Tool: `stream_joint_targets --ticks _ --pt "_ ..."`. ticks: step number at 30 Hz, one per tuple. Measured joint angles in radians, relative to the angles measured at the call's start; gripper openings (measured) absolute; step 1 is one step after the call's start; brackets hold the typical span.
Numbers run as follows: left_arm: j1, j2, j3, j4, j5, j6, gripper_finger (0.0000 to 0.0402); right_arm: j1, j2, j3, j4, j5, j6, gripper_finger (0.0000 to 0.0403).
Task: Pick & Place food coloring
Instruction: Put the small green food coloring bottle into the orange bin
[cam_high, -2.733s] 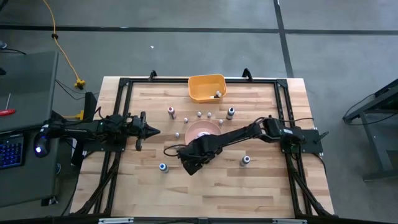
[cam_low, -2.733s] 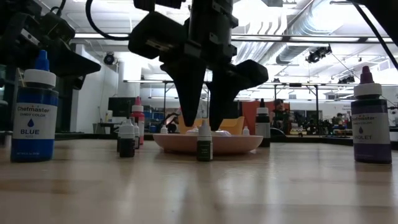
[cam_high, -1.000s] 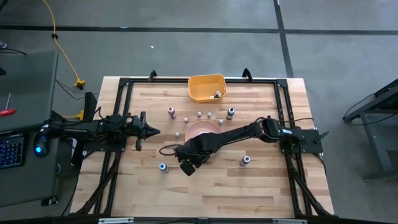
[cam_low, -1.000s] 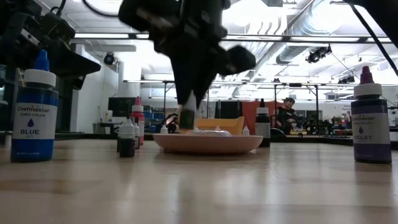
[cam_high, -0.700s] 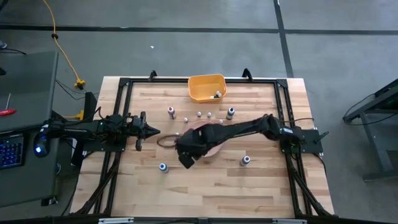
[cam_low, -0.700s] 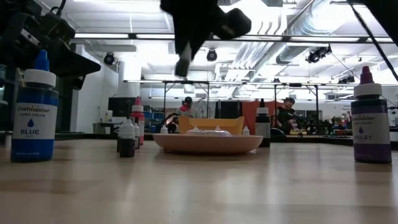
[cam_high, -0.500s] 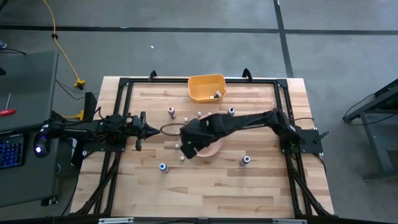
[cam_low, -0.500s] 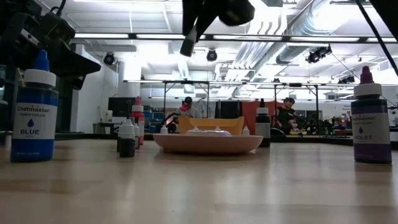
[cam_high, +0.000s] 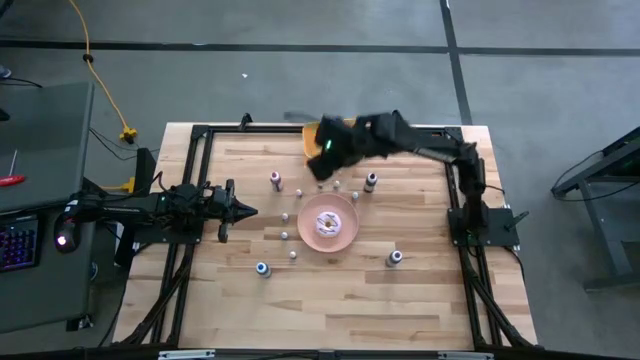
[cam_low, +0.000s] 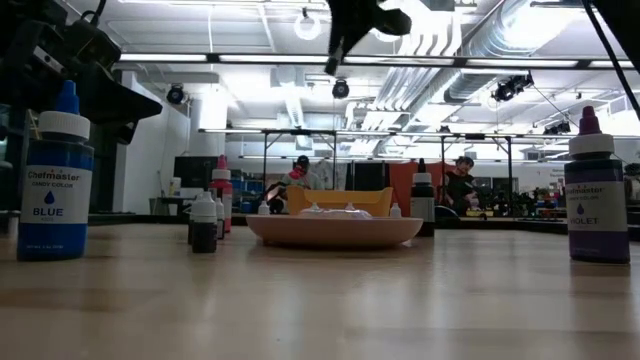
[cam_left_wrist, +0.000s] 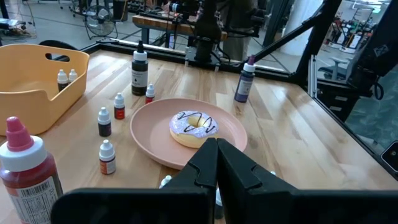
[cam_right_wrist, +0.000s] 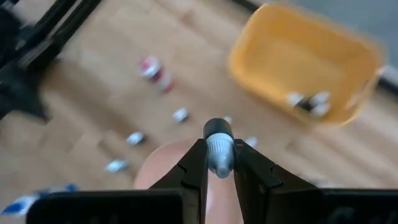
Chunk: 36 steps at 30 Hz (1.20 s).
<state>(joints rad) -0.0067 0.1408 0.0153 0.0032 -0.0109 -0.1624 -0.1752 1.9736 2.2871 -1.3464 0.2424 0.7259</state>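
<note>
Food coloring in transit: 1 small bottle (cam_right_wrist: 219, 155), white-capped and dark-bodied, sits pinched between the 2 fingers of the right gripper (cam_right_wrist: 219, 144), high above the table. We see its cap end-on from the wrist, so we judge that its long axis runs along the fingers, roughly upright.

The orange bin (cam_right_wrist: 298, 62) lies just ahead of the jaws. From above, the right arm hangs over the bin's near edge, and we judge the drop turns on carrying the bottle a little farther over the opening. The right arm is by far the nearer. The left gripper (cam_left_wrist: 216, 155) waits at the table's left side, well apart from the bin, its fingers pressed together on nothing.

We count 2 small bottles (cam_left_wrist: 67, 77) already in the bin. From above we count 11 more standing on the table: 4 larger ones, among them a red-capped bottle (cam_high: 275, 180) and a blue one (cam_high: 262, 268), and 7 tiny ones ringing the plate; the arm may hide others.

There is 1 pink plate (cam_high: 304, 228) at the table's middle, bearing 1 iced doughnut (cam_high: 328, 222).
</note>
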Motion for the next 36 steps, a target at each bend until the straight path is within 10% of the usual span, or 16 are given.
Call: stream_joint_targets --ticks 14,36 --pt "0.0 0.0 0.0 0.0 0.0 0.0 0.0001 -0.335 -0.013 -0.013 0.023 -0.029 -0.395 0.0051" --pt "0.0 0.0 0.0 0.0 0.0 0.0 0.0001 -0.45 -0.01 -0.63 0.58 -0.244 -0.361 0.0054"
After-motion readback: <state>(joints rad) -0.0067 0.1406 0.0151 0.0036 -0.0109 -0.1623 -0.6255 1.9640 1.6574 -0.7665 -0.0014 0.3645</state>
